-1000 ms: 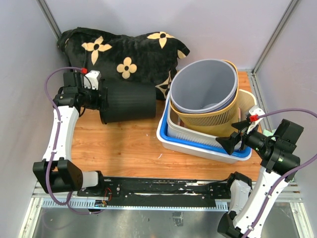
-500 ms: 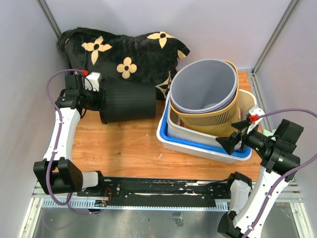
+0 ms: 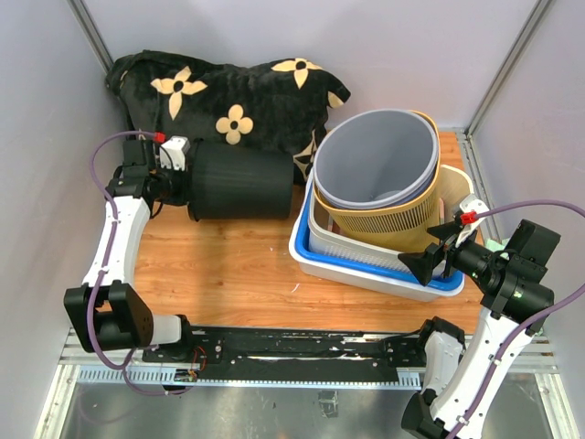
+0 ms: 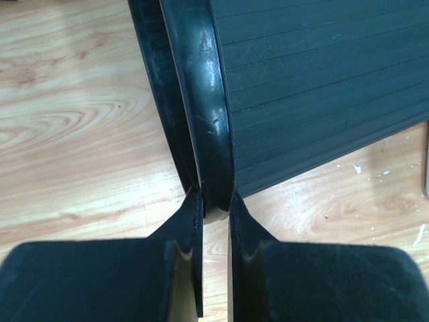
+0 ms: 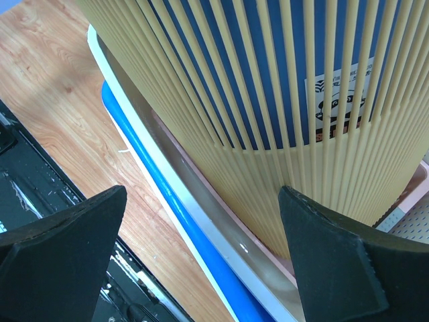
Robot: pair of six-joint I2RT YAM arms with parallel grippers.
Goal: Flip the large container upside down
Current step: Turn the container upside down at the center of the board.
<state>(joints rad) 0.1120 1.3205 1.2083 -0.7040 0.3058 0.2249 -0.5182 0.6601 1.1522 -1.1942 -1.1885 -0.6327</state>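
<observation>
The large container (image 3: 242,186) is a black ribbed bin lying on its side on the wooden table, mouth toward the left. My left gripper (image 3: 187,183) is at that mouth, shut on the rim. In the left wrist view the thick black rim (image 4: 201,100) runs down between the two fingers, pinched at the left gripper (image 4: 214,204). My right gripper (image 3: 437,259) hangs open at the front right, beside the stacked baskets. In the right wrist view the right gripper (image 5: 202,194) has its fingers spread wide with nothing between them.
A grey bin (image 3: 375,160) sits inside a yellow slatted basket (image 3: 384,215), stacked in a white tray with a blue rim (image 3: 315,261). A black cushion with tan flowers (image 3: 228,91) lies against the back wall, touching the black container. Grey walls close in both sides.
The left gripper has shut on the black container's rim. The container has shifted slightly toward the back and right. The right arm has not moved.
</observation>
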